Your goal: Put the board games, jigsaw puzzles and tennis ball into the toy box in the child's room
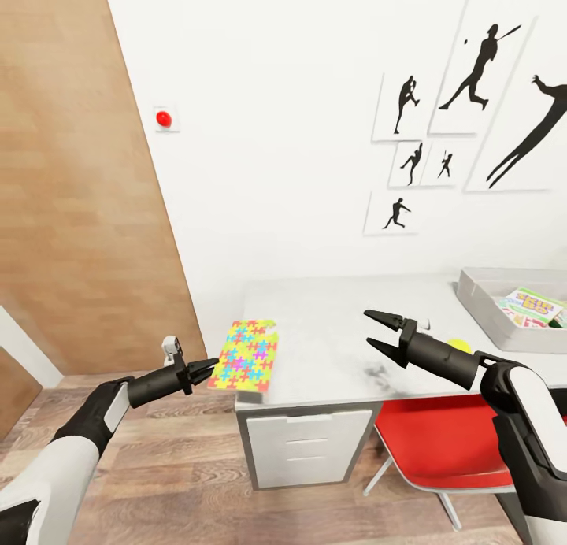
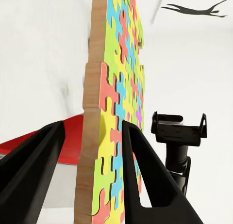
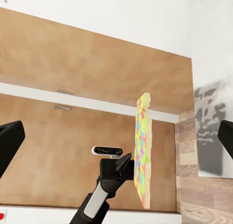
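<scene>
At the desk's (image 1: 331, 332) left end, a jigsaw puzzle (image 1: 245, 354) overhangs the edge, pinched by the left gripper (image 1: 211, 368) — the left wrist view has one finger (image 2: 29, 170) on each face of the board (image 2: 114, 117), tan wooden edge toward the camera. Over the desk's middle, the right gripper (image 1: 376, 330) hangs with fingers spread, nothing between them, pointing toward the puzzle; its wrist view catches the puzzle (image 3: 142, 146) edge-on with the left gripper (image 3: 127, 165) clamped on it. Toy box (image 1: 484, 297) sits at the desk's right end, printed board games (image 1: 534, 307) inside. Tennis ball (image 1: 459, 345) lies on the desk just beside the toy box, partly hidden by the right arm. Under the desk — white drawer unit (image 1: 307, 443) and a red chair (image 1: 441, 443). Athlete silhouette pictures (image 1: 472, 64) on the wall above the desk.
</scene>
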